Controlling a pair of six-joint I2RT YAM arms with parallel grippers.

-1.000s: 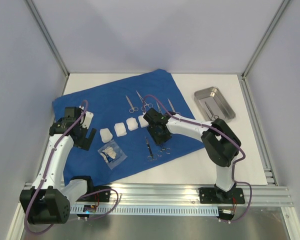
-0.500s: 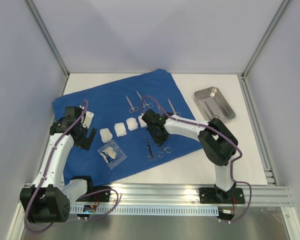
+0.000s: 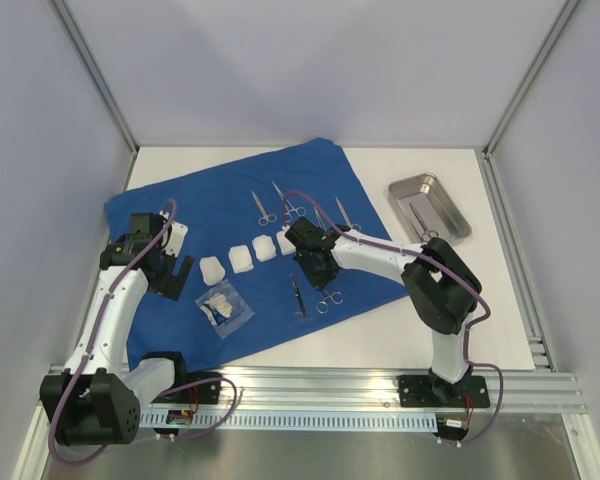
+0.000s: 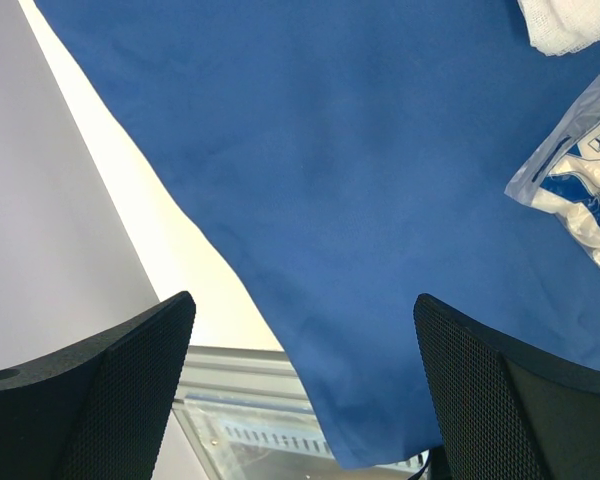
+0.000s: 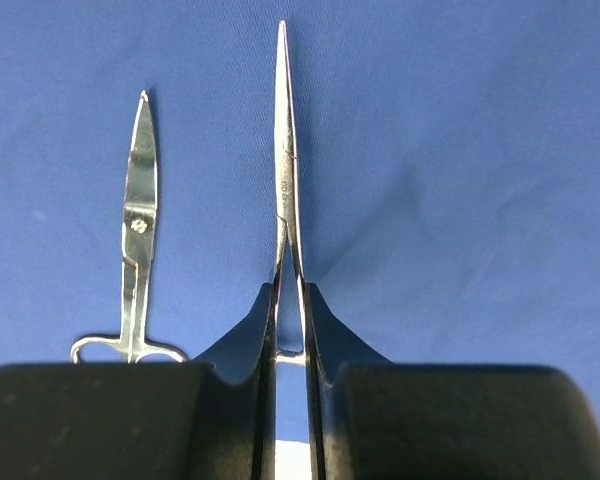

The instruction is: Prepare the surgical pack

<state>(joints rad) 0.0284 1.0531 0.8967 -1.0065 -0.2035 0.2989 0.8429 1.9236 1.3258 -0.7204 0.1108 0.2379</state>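
**Most of the pack is not yet gathered**

The blue drape (image 3: 220, 200) is spread flat on the table (image 3: 360, 335). Four white gauze squares (image 3: 240, 260), a sealed plastic packet (image 3: 223, 307) and several scissor-like instruments (image 3: 263, 208) are laid on it in the open. Only one instrument seems to be placed in the steel tray (image 3: 442, 208), which stands apart at the right, off the drape. The right gripper (image 5: 288, 300) is clenched on a slim forceps (image 5: 286, 150), beside a pair of scissors (image 5: 137, 230); whether the forceps is lifted cannot be told. The left gripper (image 4: 302, 320) is held released over the drape's left edge. Loading the tray and wrapping are judged to be left.
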